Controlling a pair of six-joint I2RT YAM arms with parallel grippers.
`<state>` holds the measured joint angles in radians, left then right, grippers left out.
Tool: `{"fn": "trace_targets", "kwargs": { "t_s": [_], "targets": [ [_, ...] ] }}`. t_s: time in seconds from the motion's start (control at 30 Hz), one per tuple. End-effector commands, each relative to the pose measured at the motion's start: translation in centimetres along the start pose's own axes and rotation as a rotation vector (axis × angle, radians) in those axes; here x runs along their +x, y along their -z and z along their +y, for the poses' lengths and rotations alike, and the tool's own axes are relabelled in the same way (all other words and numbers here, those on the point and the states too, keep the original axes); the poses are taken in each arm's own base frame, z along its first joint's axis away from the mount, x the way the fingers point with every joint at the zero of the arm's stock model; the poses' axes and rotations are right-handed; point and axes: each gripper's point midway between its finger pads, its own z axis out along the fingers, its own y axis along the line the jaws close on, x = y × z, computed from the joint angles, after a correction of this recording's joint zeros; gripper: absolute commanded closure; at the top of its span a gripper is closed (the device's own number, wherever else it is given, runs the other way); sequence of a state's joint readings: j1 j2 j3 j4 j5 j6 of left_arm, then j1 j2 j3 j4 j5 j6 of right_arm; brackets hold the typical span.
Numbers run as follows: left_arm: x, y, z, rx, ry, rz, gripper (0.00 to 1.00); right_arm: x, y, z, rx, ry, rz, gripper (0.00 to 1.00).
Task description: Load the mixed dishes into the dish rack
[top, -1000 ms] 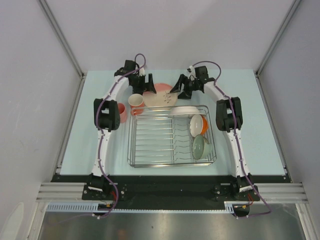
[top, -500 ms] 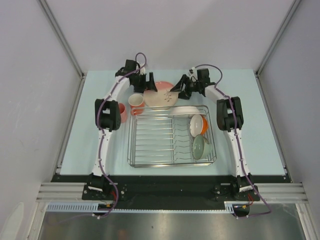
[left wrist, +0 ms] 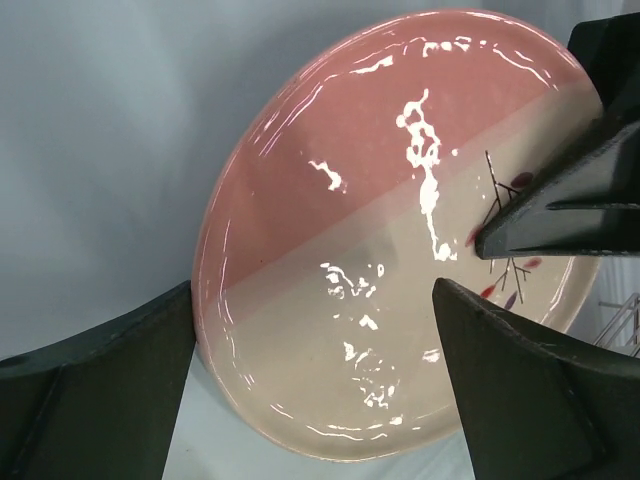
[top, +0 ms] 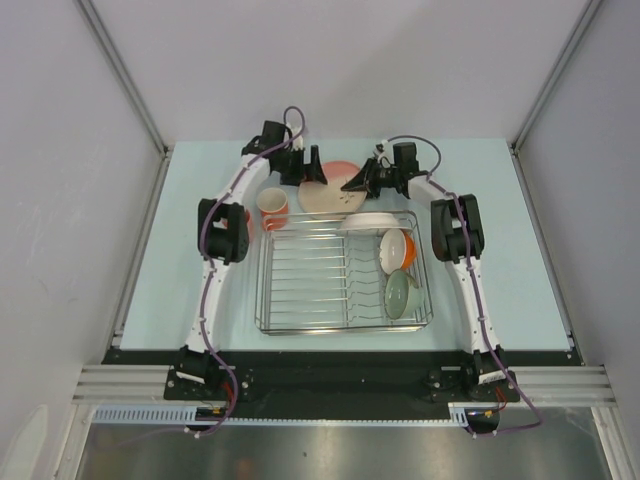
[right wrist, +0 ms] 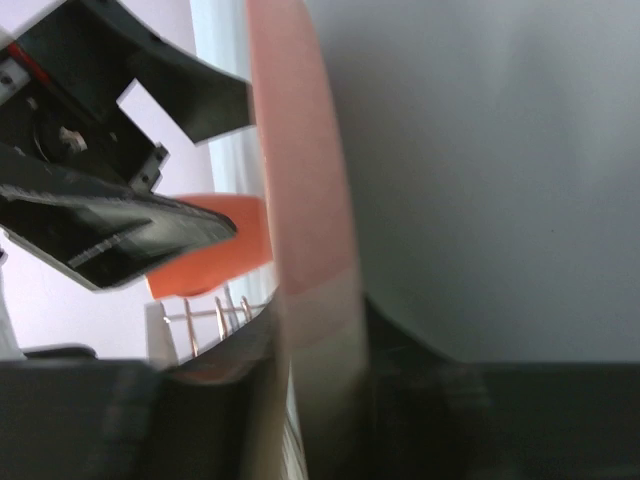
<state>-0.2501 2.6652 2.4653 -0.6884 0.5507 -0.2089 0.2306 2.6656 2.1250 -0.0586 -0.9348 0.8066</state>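
Note:
The pink-and-cream plate (top: 330,195) stands tilted just behind the dish rack (top: 300,270). My right gripper (top: 358,182) is shut on its right rim; in the right wrist view the plate (right wrist: 305,200) runs edge-on between my right gripper's (right wrist: 310,340) dark fingers. My left gripper (top: 312,172) is open at the plate's left side. In the left wrist view the plate (left wrist: 380,250) fills the frame, and my left gripper (left wrist: 315,400) straddles its lower rim without touching. The right gripper's finger (left wrist: 560,210) lies over its face. The orange mug (top: 272,208) stands beside the rack.
In the rack stand a white shallow plate (top: 368,220), an orange bowl (top: 397,250) and a pale green bowl (top: 402,294). A sliver of the pink tumbler (top: 246,216) shows behind the left arm's elbow. The mug (right wrist: 210,255) and rack wires (right wrist: 205,320) appear in the right wrist view.
My right gripper has closed onto the plate's rim. My left gripper has moved right, up to the plate. The plate has tipped up from lying flatter.

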Motion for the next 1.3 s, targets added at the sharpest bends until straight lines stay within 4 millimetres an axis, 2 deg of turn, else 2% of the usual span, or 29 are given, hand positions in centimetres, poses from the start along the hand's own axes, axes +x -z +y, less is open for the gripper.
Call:
{"fn": "trace_targets", "kwargs": {
  "t_s": [0.0,0.03,0.17,0.27,0.37,0.4,0.43,0.47,0.5,0.53,0.6,0.63,0.67,0.73,0.77,0.87,0.9,0.97,1.0,1.07,1.1,1.13,1.17,1.2,1.23,1.27],
  "targets": [
    [3.6,-1.9,-9.4,0.299,0.011,0.13,0.0,2.4,-3.0,5.0,-0.114,0.113,0.07,0.9],
    [3.4,-1.9,-9.3,0.3,0.01,0.125,0.0,2.1,-2.7,4.8,-0.109,0.107,0.063,1.0],
    [2.8,-1.1,-9.2,0.292,0.008,0.114,0.0,1.2,-1.6,5.0,-0.08,0.125,0.035,1.0],
    [2.0,0.2,-8.9,0.279,0.002,0.098,0.0,-0.5,-0.2,6.0,-0.07,0.178,-0.015,1.0],
    [-0.2,3.2,-8.8,0.264,0.002,0.049,0.0,-2.9,1.9,7.5,-0.064,0.248,-0.088,1.0],
    [-2.1,5.6,-9.4,0.26,-0.015,-0.001,0.0,-3.5,2.3,8.1,-0.066,0.265,-0.106,1.0],
    [-2.9,7.0,-9.7,0.262,-0.022,-0.023,0.0,-4.6,3.2,9.5,-0.076,0.302,-0.137,1.0],
    [-3.4,8.1,-9.9,0.265,-0.023,-0.039,0.0,-5.7,4.2,9.9,-0.078,0.316,-0.168,1.0],
    [-4.4,9.9,-9.9,0.263,-0.022,-0.069,0.0,-6.3,4.7,10.4,-0.082,0.327,-0.187,1.0],
    [-5.6,12.5,-11.3,0.275,-0.049,-0.109,0.0,-7.2,5.6,11.7,-0.089,0.352,-0.22,1.0],
    [-5.9,14.8,-11.6,0.273,-0.064,-0.129,0.0,-8.8,7.1,14.1,-0.108,0.427,-0.284,1.0],
    [-6.1,17.1,-12.8,0.264,-0.084,-0.149,0.0,-9.3,7.6,14.9,-0.103,0.445,-0.304,1.0],
    [-5.4,17.5,-12.7,0.252,-0.089,-0.134,0.0,-10.0,8.6,17.2,-0.119,0.509,-0.336,1.0],
    [-4.3,18.6,-13.0,0.232,-0.093,-0.116,0.0,-10.4,9.5,18.8,-0.112,0.534,-0.357,1.0],
    [-3.5,19.4,-13.1,0.216,-0.105,-0.11,0.0,-10.8,10.6,21.0,-0.124,0.588,-0.386,1.0],
    [-2.5,21.0,-13.3,0.168,-0.122,-0.106,0.0,-11.2,12.5,23.5,-0.111,0.642,-0.43,1.0],
    [-2.2,21.5,-13.2,0.163,-0.114,-0.101,0.0,-10.8,13.9,25.8,-0.116,0.701,-0.451,1.0],
    [-2.4,23.2,-13.8,0.163,-0.117,-0.121,0.0,-10.3,15.4,27.2,-0.09,0.731,-0.465,1.0],
    [-2.4,23.7,-13.9,0.161,-0.118,-0.127,0.0,-9.4,16.6,28.9,-0.083,0.782,-0.473,1.0],
    [-2.4,24.8,-14.2,0.157,-0.126,-0.143,0.0,-7.7,17.7,30.1,-0.055,0.816,-0.461,1.0],
    [-2.5,26.0,-14.9,0.152,-0.147,-0.164,0.0,-6.2,19.6,33.1,-0.049,0.919,-0.486,1.0],
    [-2.2,26.2,-14.8,0.143,-0.158,-0.164,0.0,-4.6,19.2,32.6,-0.013,0.911,-0.45,1.0],
    [-1.9,26.4,-14.9,0.139,-0.163,-0.163,0.0,-3.4,19.5,33.3,-0.002,0.94,-0.442,1.0],
    [-1.8,27.3,-15.2,0.121,-0.173,-0.174,0.0,-2.1,20.3,34.5,0.007,0.987,-0.446,1.0],
    [-1.5,27.5,-15.0,0.113,-0.176,-0.172,0.0,-0.1,21.7,35.7,0.04,1.051,-0.449,1.0],
    [-0.9,27.5,-14.8,0.101,-0.179,-0.16,0.0,1.8,22.0,37.0,0.034,1.099,-0.443,1.0]
  ]
}}
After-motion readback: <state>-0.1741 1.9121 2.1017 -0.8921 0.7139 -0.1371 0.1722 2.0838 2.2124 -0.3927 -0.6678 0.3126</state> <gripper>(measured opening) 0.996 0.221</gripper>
